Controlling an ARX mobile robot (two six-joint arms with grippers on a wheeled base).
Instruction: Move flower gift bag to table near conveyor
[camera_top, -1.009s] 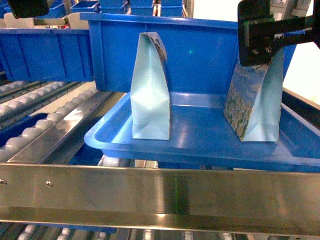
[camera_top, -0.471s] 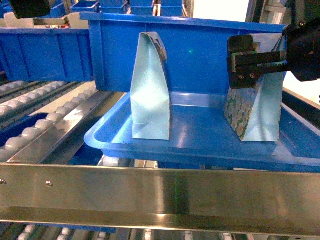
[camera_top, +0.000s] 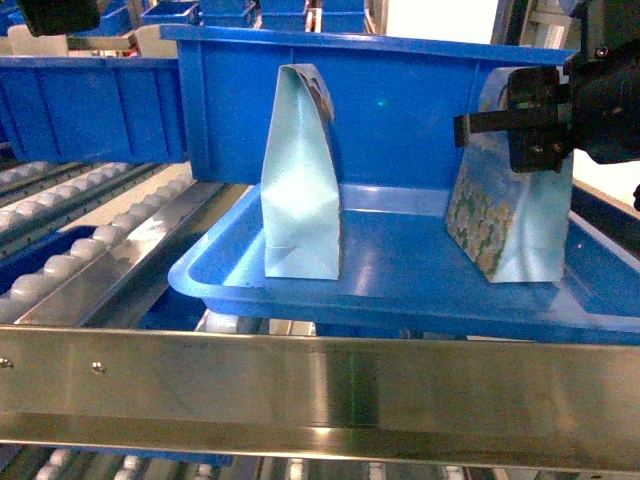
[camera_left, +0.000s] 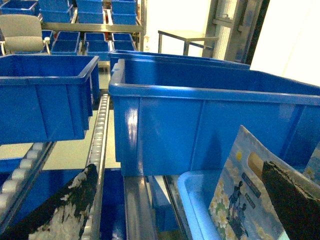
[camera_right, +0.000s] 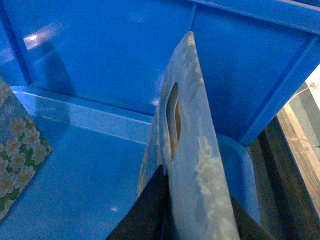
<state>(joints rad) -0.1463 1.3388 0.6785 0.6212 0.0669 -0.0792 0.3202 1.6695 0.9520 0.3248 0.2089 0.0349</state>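
The flower gift bag (camera_top: 510, 220) stands upright at the right of a shallow blue tray (camera_top: 400, 275), its flower print facing left. My right gripper (camera_top: 512, 126) is shut on the bag's top edge. In the right wrist view the pale bag top (camera_right: 192, 130) with its handle slot runs between the two dark fingers (camera_right: 147, 210) of the gripper (camera_right: 192, 197). My left gripper (camera_left: 177, 170) is open, with nothing between its fingers, left of the tray. The conveyor (camera_top: 60, 265) slopes away at the left. A small table is in view at the back.
A second gift bag (camera_top: 300, 180), pale blue, stands at the tray's left; its flowered face (camera_left: 245, 200) shows in the left wrist view. A deep blue bin (camera_top: 330, 100) stands right behind the tray. A shiny steel rail (camera_top: 320, 390) crosses the front. Further blue bins (camera_left: 45, 95) sit at the left.
My right gripper came down from above the bag's top. The flower gift bag stayed in about the same spot. The left arm stayed put.
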